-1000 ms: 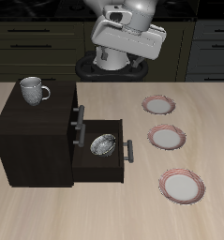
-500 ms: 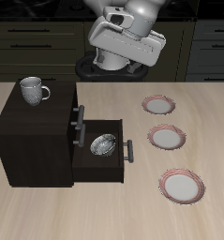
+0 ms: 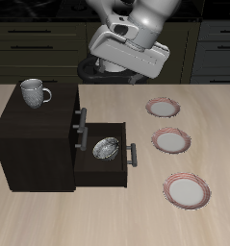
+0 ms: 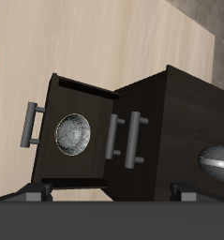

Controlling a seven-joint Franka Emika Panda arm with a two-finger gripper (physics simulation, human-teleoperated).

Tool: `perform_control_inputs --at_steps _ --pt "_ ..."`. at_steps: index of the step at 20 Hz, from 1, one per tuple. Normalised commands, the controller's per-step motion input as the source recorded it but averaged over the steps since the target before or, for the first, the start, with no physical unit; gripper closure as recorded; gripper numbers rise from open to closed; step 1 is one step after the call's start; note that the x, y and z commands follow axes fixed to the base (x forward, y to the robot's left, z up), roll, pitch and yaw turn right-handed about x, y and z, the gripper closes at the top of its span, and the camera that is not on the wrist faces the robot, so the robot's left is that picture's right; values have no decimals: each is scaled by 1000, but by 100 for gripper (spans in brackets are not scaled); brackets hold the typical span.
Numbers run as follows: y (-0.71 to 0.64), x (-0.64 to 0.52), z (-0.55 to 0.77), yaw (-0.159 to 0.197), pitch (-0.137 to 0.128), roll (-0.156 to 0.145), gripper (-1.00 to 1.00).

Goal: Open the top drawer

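Observation:
The dark-brown cabinet (image 3: 35, 135) stands on the table. Its top drawer is shut; its handle (image 3: 84, 115) sits just under the cabinet's top edge and also shows in the wrist view (image 4: 134, 139). The middle drawer's handle (image 4: 112, 138) lies right beside it, and that drawer is shut too. The lowest drawer (image 3: 105, 159) is pulled out and holds a metal bowl (image 3: 107, 148). My gripper (image 3: 121, 60) hangs high above the table behind the cabinet, far from the handles. Its fingers (image 4: 38, 192) stand wide apart and empty.
A grey mug (image 3: 33, 92) stands on the cabinet's top. Three pink-rimmed plates (image 3: 163, 107) (image 3: 170, 140) (image 3: 186, 189) lie in a row beside the cabinet, from near the table's back edge toward the front. The open drawer's handle (image 3: 133, 155) sticks out toward them.
My gripper has tilted and swung a little over the table's back edge. The cabinet, drawers, mug and plates have not moved.

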Motion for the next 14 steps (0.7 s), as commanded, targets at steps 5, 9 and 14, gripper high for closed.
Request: perform_control_inputs --at_steps 5,9,14 --pt "52 142 -155 7 28 -19 -100" --pt "-75 161 -165 17 29 -56 -100" --pt "-197 112 -51 -11 19 -44 -100"
